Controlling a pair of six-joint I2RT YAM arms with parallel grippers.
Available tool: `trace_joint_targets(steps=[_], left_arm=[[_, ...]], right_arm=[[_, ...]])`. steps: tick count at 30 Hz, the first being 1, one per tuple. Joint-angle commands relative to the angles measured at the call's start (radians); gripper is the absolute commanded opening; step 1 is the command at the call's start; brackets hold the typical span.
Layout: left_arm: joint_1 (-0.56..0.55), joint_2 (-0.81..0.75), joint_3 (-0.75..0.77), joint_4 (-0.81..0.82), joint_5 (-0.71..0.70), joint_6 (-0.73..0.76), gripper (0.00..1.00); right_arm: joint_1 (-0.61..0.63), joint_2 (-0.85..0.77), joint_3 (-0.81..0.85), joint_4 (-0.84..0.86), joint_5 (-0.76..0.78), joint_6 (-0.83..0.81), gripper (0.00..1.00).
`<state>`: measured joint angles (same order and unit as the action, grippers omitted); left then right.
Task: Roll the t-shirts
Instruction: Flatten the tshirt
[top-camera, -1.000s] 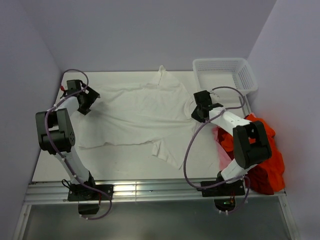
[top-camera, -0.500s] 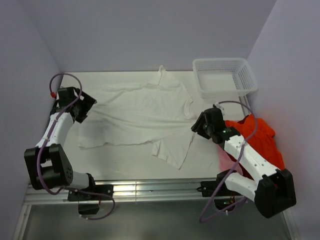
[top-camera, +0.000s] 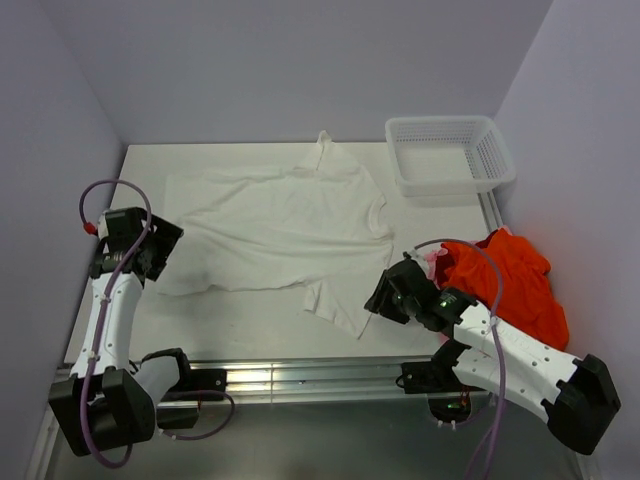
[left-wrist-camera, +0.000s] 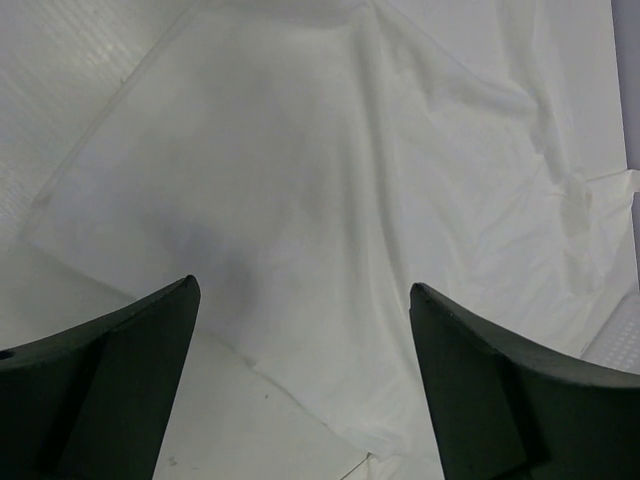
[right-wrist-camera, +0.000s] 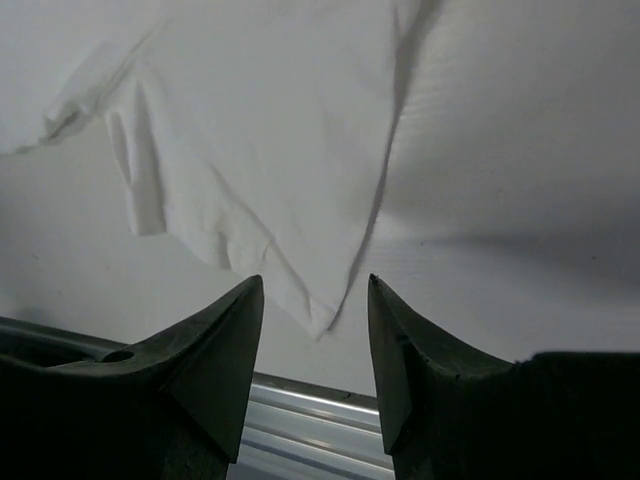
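White cloth fills the middle of your tabletop (top-camera: 250, 320): the white t-shirt (top-camera: 280, 225) lies spread flat, its hem toward the left side and one sleeve corner reaching down toward the near edge. Your left gripper (top-camera: 150, 250) sits just off the shirt's left hem, fingers (left-wrist-camera: 100, 370) spread wide with nothing between them. Your right gripper (top-camera: 385, 298) sits beside the lower sleeve corner, fingers (right-wrist-camera: 215, 350) parted and holding nothing; the sleeve tip shows just past them. You have bare tabletop along the near edge between the two arms. The orange-red t-shirts (top-camera: 510, 285) lie heaped at the right edge, behind your right arm. The white mesh basket (top-camera: 450, 150) stands in the far right corner, apart from the white t-shirt.
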<state>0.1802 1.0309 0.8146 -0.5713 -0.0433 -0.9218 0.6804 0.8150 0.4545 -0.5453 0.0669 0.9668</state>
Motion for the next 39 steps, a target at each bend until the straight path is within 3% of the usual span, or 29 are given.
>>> trace_joint_targets(steps=[1, 14, 27, 32, 35, 36, 39], left_arm=[[0.034, -0.026, -0.015, -0.05, -0.003, -0.025, 0.91], [0.137, -0.057, -0.077, -0.05, 0.079, -0.008, 0.89], [0.169, -0.129, -0.068, -0.14, 0.019, -0.017, 0.88], [0.177, -0.149, -0.084, -0.15, 0.003, -0.029, 0.87], [0.179, -0.152, -0.1, -0.156, 0.008, -0.032, 0.86], [0.177, -0.152, -0.103, -0.159, 0.006, -0.035, 0.86], [0.179, -0.144, -0.097, -0.197, -0.047, -0.069, 0.84]], right_arm=[[0.07, -0.016, -0.01, -0.03, 0.04, 0.096, 0.54], [0.356, 0.122, -0.03, -0.004, 0.111, 0.351, 0.53], [0.387, 0.272, -0.019, 0.087, 0.159, 0.391, 0.46], [0.386, 0.312, -0.025, 0.104, 0.171, 0.392, 0.32], [0.387, 0.305, -0.02, 0.087, 0.177, 0.394, 0.12], [0.386, 0.296, -0.017, 0.065, 0.186, 0.395, 0.0], [0.386, 0.251, 0.007, 0.021, 0.234, 0.398, 0.0]])
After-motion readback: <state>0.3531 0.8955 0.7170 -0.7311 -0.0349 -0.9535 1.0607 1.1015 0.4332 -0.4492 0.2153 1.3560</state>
